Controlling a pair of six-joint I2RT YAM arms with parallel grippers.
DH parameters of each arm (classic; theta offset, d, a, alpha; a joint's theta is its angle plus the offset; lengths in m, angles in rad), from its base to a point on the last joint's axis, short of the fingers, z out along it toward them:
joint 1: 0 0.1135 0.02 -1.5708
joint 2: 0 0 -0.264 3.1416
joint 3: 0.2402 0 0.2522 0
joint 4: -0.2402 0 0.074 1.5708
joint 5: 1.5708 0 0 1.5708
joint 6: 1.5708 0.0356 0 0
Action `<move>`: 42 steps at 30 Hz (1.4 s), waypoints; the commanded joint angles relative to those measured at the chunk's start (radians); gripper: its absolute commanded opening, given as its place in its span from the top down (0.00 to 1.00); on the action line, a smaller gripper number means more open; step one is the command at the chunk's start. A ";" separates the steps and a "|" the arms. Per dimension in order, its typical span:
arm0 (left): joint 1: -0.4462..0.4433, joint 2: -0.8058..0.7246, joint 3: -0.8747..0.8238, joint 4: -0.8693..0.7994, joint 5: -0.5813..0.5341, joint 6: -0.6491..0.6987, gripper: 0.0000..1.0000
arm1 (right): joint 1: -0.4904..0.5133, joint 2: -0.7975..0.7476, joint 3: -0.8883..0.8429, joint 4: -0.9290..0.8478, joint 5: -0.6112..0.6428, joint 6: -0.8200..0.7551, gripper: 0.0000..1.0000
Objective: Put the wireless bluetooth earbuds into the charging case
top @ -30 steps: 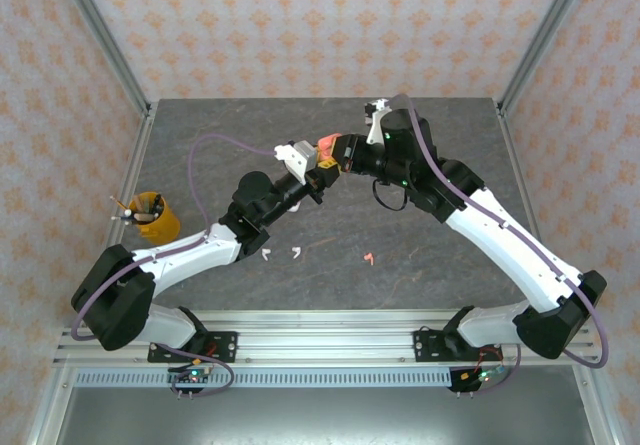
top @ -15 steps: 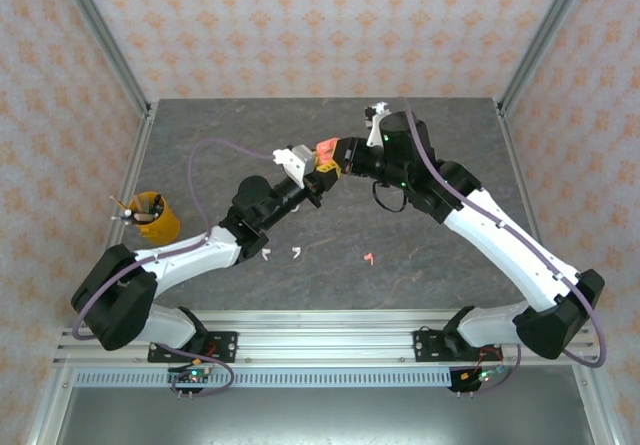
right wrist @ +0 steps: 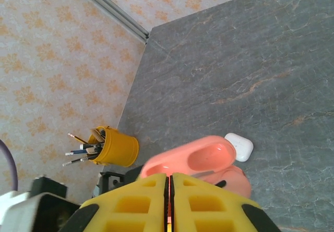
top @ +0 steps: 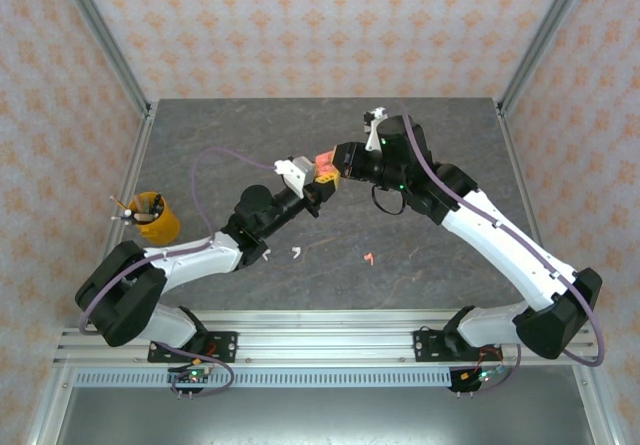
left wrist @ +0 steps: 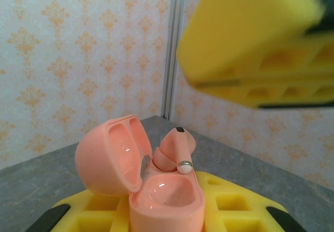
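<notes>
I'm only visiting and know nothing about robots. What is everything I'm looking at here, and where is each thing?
Table: one, dark grey, under everything.
Pen cup: one, yellow, left side of the table, pens inside.
White earbuds: two, white, on the table near the front edge.
Loose coral earbud: one, coral-pink, on the table to the right of the white pair.
White case: one, white, lying on the table.
Coral case: one, coral-pink, lid open, held in the left gripper.
Seated coral earbud: one, coral-pink, partly in the open case.
Left gripper: one, yellow fingers, shut on the coral case.
Right gripper: one, yellow fingers, shut, close to the case.
</notes>
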 commanded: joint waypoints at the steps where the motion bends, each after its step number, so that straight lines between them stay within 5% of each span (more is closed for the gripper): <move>1: -0.011 0.014 -0.044 0.072 -0.007 -0.019 1.00 | -0.007 -0.035 -0.046 0.026 0.017 0.028 0.88; 7: -0.013 0.007 -0.139 0.102 -0.014 -0.037 1.00 | -0.019 -0.107 -0.150 0.022 0.091 0.065 0.86; 8: -0.013 0.007 -0.151 0.107 -0.016 -0.039 1.00 | -0.019 -0.114 -0.169 0.023 0.105 0.074 0.80; 11: -0.018 0.008 -0.180 0.120 -0.019 -0.039 1.00 | -0.020 -0.115 -0.231 0.031 0.123 0.110 0.44; 13: -0.019 0.012 -0.189 0.126 -0.017 -0.039 1.00 | -0.020 -0.115 -0.273 0.060 0.114 0.142 0.34; 22: -0.022 0.016 -0.192 0.128 -0.017 -0.036 1.00 | -0.020 -0.107 -0.400 0.293 0.040 0.318 0.32; 42: -0.024 0.020 -0.145 0.102 -0.005 -0.031 1.00 | -0.020 -0.022 -0.439 0.425 -0.040 0.442 0.39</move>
